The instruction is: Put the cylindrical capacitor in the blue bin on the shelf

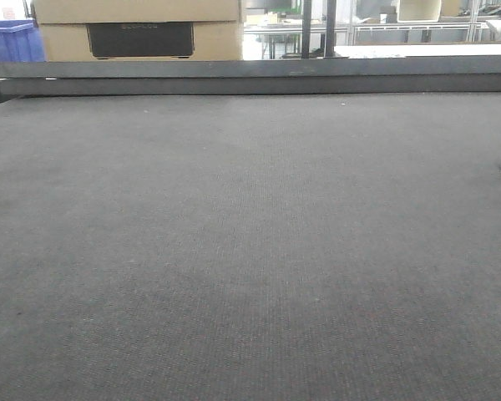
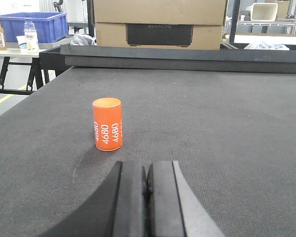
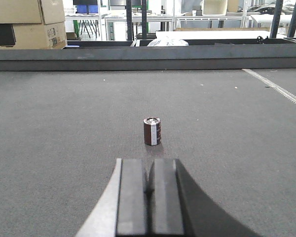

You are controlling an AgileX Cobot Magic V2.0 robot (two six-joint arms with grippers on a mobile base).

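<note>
A wide grey mat (image 1: 234,251) covers the table and fills most of every view. A dark raised rail (image 1: 250,77) runs along its far edge. Behind the rail stand two stacked cardboard boxes (image 1: 142,25), and to their left a blue crate (image 1: 12,40) sits off the table.

Low in the left wrist view, the left gripper (image 2: 148,170) has its two black pads pressed together, jaws closed on nothing. Low in the right wrist view, the right gripper (image 3: 149,165) looks the same, jaws closed and empty.

An orange cylinder (image 2: 107,124) printed with white digits stands upright on the mat, ahead of the left gripper and slightly to its left, not touching it.

The capacitor (image 3: 152,131), a small dark brown cylinder with a pale stripe, stands upright on the mat straight ahead of the right gripper, apart from it. In the front view it shows only at the right edge.
</note>
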